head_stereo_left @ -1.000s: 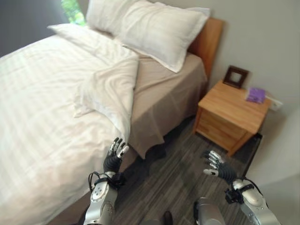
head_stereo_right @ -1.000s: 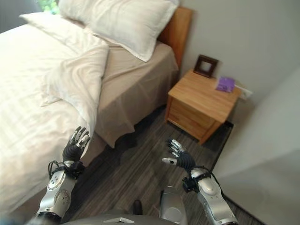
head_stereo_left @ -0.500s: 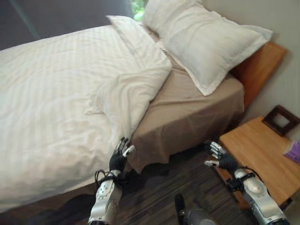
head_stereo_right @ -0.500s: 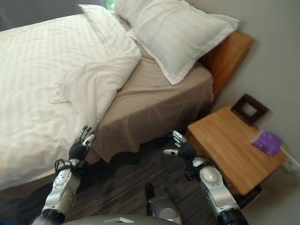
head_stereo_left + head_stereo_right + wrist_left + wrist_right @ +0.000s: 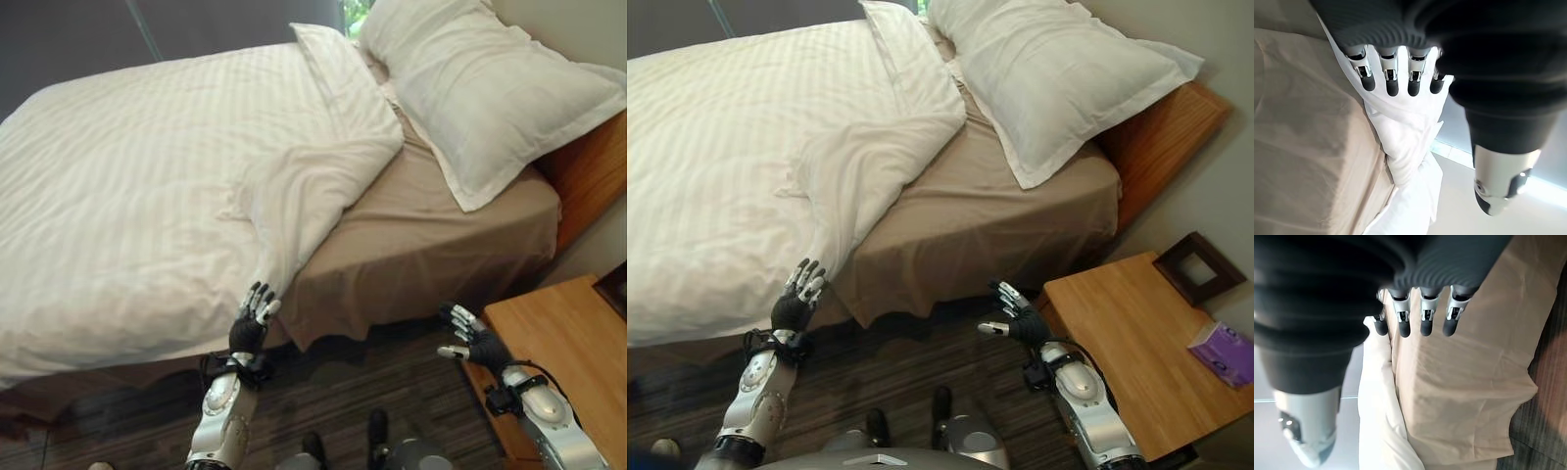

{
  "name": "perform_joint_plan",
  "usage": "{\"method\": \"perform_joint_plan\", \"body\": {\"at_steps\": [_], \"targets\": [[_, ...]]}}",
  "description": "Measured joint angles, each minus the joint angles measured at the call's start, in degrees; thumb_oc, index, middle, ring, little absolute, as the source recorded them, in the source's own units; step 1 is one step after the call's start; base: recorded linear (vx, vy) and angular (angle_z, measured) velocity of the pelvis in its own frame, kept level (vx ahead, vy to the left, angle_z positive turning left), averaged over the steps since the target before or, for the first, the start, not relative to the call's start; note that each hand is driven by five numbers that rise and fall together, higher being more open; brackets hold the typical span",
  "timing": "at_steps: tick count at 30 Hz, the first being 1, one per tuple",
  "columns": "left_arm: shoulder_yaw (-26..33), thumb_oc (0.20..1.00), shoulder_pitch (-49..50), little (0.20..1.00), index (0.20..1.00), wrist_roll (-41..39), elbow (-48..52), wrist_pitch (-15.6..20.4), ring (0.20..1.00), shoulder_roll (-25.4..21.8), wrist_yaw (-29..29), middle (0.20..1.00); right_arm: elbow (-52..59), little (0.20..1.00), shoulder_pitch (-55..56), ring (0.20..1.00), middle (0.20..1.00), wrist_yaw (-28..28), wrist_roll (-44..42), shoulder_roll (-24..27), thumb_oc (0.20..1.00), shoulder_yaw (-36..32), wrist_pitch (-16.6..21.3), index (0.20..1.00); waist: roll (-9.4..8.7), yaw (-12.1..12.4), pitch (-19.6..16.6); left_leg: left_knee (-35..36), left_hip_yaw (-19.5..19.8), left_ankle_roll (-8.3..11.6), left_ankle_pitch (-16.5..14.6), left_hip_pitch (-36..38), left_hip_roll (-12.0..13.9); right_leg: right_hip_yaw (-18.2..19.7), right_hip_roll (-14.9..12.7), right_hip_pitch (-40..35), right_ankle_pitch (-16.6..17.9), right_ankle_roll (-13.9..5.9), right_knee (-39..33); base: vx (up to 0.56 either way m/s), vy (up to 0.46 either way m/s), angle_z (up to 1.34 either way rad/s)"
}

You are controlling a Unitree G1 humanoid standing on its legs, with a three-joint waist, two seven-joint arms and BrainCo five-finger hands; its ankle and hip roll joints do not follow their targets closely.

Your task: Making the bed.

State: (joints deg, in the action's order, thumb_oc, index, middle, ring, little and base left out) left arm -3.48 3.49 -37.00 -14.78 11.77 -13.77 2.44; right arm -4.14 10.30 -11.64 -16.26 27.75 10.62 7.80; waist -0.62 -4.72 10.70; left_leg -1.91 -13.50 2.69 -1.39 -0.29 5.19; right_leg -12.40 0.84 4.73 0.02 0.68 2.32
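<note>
both hands have drawn nearer the bed's side edge: left hand (image 5: 253,319) with fingers straight, just below the folded-back duvet (image 5: 294,196) corner; right hand (image 5: 467,339) relaxed (holding nothing) over bare floor (image 5: 372,377) beside the nightstand (image 5: 558,343).

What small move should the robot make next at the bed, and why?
Probably the left hand should reach forward and close on the duvet edge hanging just ahead of it. Both hands are open and hold nothing, the right hand lower by the sheet, and the duvet corner lies folded back, baring the sheet near the pillow.
</note>
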Motion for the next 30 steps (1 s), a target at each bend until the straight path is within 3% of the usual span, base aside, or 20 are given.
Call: {"method": "perform_joint_plan", "body": {"at_steps": [5, 6, 8, 11, 12, 15, 16, 17, 19, 20, 23, 26, 30], "targets": [[-0.33, 1.0, 0.1, 1.0, 1.0, 0.69, 0.6, -0.05, 1.0, -0.61, -0.47, 1.0, 1.04, 1.0, 1.0, 1.0, 1.0, -0.01, 0.02, -0.17, 1.0, 0.44, -0.07, 1.0, 0.29, 0.09, -0.74, 1.92, 0.09, -2.19, 0.6, 1.63, -2.76, 0.4, -2.64, 0.5, -0.65, -1.5, 2.74, 0.04, 0.192, 0.04], [-0.44, 1.0, 0.05, 1.0, 1.0, 2.28, 0.7, -0.04, 1.0, -1.66, -0.81, 1.0, 1.04, 1.0, 0.43, 1.0, 1.0, 0.02, 0.02, -0.4, 1.0, 0.5, -0.07, 1.0, 0.23, 0.11, -0.9, 2.47, -0.09, -3.42, 0.63, 1.81, -3.83, 0.87, -3.95, 2.27, -1.12, -2.32, 6.21, 0.0, 0.17, -0.08], [-0.08, 1.0, 0.05, 1.0, 1.0, 3.73, 1.11, -0.04, 1.0, -3.42, -1.7, 1.0, 1.07, 1.0, -0.58, 1.0, 1.0, 0.05, 0.03, -0.71, 1.0, 0.91, -0.06, 1.0, 0.28, 0.05, -0.85, 3.9, -1.13, -4.67, 1.02, 2.35, -4.76, 2.96, -5.42, 5.14, -2.07, -4.15, 11.46, 0.06, 0.124, -0.08], [0.07, 1.0, -0.5, 1.0, 1.0, 5.21, 1.17, -0.07, 1.0, -5.89, -2.45, 1.0, 1.11, 1.0, -0.6, 1.0, 1.0, -0.09, 0.05, -1.39, 1.0, 1.38, -0.09, 1.0, 0.27, -1.57, -0.87, 5.54, 0.6, -5.69, 1.15, 4.12, -5.67, 10.43, -5.52, 7.34, -2.52, -5.33, 17.41, 0.14, 0.038, 0.24], [0.38, 1.0, -0.67, 1.0, 1.0, 7.1, 1.17, -0.13, 1.0, -7.31, -3.12, 1.0, 1.22, 1.0, -0.67, 1.0, 1.0, -0.21, 0.05, -1.69, 1.0, 1.68, -0.09, 1.0, 0.2, -1.67, -0.98, 6.9, 0.68, -5.86, 1.32, 5.5, -5.68, 13.52, -5.95, 7.22, -2.55, -5.44, 15.45, 0.14, -0.013, 0.17], [1.78, 1.0, -2.57, 1.0, 1.0, 8.62, 1.03, -0.36, 1.0, -8.57, -4.94, 1.0, 1.25, 1.0, -0.69, 1.0, 1.0, -0.42, 0.05, -1.85, 1.0, 2.5, -0.14, 1.0, -0.23, -2.25, -1.52, 7.3, 1.6, -6.03, 1.51, 5.5, -5.74, 14.55, -7.92, 6.67, -0.87, -7.0, 6.87, 0.13, -0.012, 0.16], [2.6, 1.0, -4.03, 1.0, 1.0, 8.71, 0.35, -0.42, 1.0, -9.3, -6.08, 1.0, 1.27, 1.0, -0.35, 1.0, 1.0, -1.14, 0.05, -1.86, 1.0, 3.32, -0.23, 1.0, -0.8, -3.14, -1.92, 7.2, 2.87, -5.78, 1.44, 5.63, -5.7, 16.76, -8.1, 6.44, 1.38, -8.52, 0.92, 0.1, -0.012, 0.46], [2.62, 1.0, -5.05, 1.0, 1.0, 8.9, 0.06, -0.72, 1.0, -9.56, -6.53, 1.0, 1.46, 1.0, 0.69, 1.0, 1.0, -1.62, 0.05, -1.87, 1.0, 3.53, -0.35, 1.0, -1.36, -3.89, -2.24, 7.21, 4.01, -4.94, 1.64, 6.01, -5.73, 18.02, -8.06, 4.71, 3.35, -8.65, -2.45, 0.07, -0.038, 0.61], [2.64, 1.0, -5.79, 1.0, 1.0, 9.47, 1.16, -0.76, 1.0, -9.7, -6.76, 1.0, 1.5, 1.0, 1.99, 1.0, 1.0, -2.11, 0.04, -1.99, 1.0, 3.96, -1.01, 1.0, -2.94, -4.57, -3.2, 7.27, 4.87, -4.02, 1.24, 7.35, -6.34, 17.98, -8.39, 1.98, 5.81, -8.45, -4.44, 0.05, -0.062, 0.48], [2.69, 1.0, -5.93, 1.0, 1.0, 10.19, 1.31, -0.72, 1.0, -9.72, -6.82, 1.0, 1.2, 1.0, 1.83, 1.0, 1.0, -2.47, 0.05, -1.92, 1.0, 3.98, -1.4, 1.0, -3.27, -4.41, -3.5, 7.47, 5.01, -3.42, 0.82, 8.12, -6.4, 18.26, -8.52, 0.99, 10.02, -8.52, -5.17, 0.08, -0.074, 0.12], [2.76, 1.0, -7.86, 1.0, 1.0, 12.14, 1.43, -1.02, 1.0, -13.42, -7.17, 1.0, 1.02, 1.0, 0.02, 1.0, 1.0, -2.83, -0.04, -0.9, 1.0, 3.84, -1.57, 1.0, -0.09, -4.52, -4.92, 7.56, 5.06, -1.37, -0.59, 8.55, -2.97, 16.95, -5.12, -0.92, 10.44, -6.73, -8.1, 0.08, -0.064, -0.03], [3.66, 1.0, -13.05, 1.0, 1.0, 13.11, -2.36, -0.64, 1.0, -15.92, -8.7, 1.0, 1.18, 1.0, -0.36, 1.0, 1.0, -3.29, -0.08, 0.93, 1.0, 3.62, -1.56, 1.0, 1.45, -4.75, -5.83, 7.55, 5.45, -0.93, -0.77, 8.46, -1.25, 16.02, -3.34, -0.98, 9.9, -5.67, -8.2, 0.07, -0.049, 0.06], [6.16, 1.0, -27.39, 1.0, 1.0, 11.19, -28.51, -1.34, 1.0, -25.79, -12.31, 1.0, 1.53, 1.0, 0.49, 1.0, 1.0, -4.16, -0.64, 1.9, 1.0, 5.07, -1.5, 1.0, 2.21, -7.14, -5.93, 7.57, 5.48, 0.77, -1.22, 8.03, 0.61, 15.68, -1.46, -0.55, 9.48, -4.44, -8.32, 0.06, -0.031, -0.02]]}}
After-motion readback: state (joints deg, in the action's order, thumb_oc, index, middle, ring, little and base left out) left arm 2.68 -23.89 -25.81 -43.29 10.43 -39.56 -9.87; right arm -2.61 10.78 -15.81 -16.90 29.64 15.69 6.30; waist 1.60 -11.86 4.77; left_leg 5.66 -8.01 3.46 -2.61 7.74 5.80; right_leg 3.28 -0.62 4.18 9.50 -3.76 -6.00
